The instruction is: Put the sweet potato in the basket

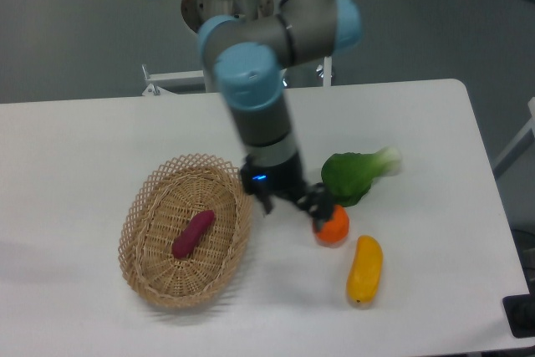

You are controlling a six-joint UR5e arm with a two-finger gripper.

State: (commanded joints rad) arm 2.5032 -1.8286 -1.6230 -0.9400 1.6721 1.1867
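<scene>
Camera view shows the gripper (291,203) with its fingers (318,200) spread apart and holding nothing, hanging over the table (75,140) between the basket (134,206) and the orange fruit (333,227). One finger is next to the fruit in the picture; whether it touches, I cannot tell. To the other side, one potato (193,234) lies inside the one basket, on its floor. I judge the placing done, and the arm is already lifted clear. Beyond the fruit: one green vegetable (355,175), one yellow one (365,270).
</scene>
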